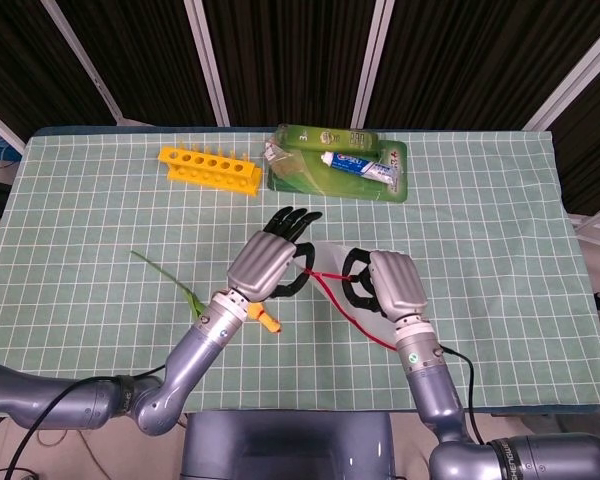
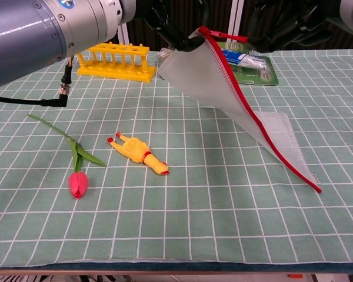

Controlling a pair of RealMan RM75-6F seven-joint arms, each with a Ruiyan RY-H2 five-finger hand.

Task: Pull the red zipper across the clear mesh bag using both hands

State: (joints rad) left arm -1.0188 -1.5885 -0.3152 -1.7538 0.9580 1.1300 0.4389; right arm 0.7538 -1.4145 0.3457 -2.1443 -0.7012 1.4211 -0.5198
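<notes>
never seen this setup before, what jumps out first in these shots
The clear mesh bag with its red zipper hangs lifted mid-table, one corner trailing on the checked cloth, held by the left hand and right hand. To its left lie a yellow rubber chicken and a pink tulip.

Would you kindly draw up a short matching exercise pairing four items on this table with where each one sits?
Things:
1. yellow rack
2. toothpaste tube
3. tulip
4. mesh bag

Places:
A. lying on the green package
B. lifted at one end, its other end down on the cloth
C. flat on the cloth, to the left of the rubber chicken in the chest view
D. at the far side of the table, left of the green package

Pairs: 1-D, 2-A, 3-C, 4-B
</notes>
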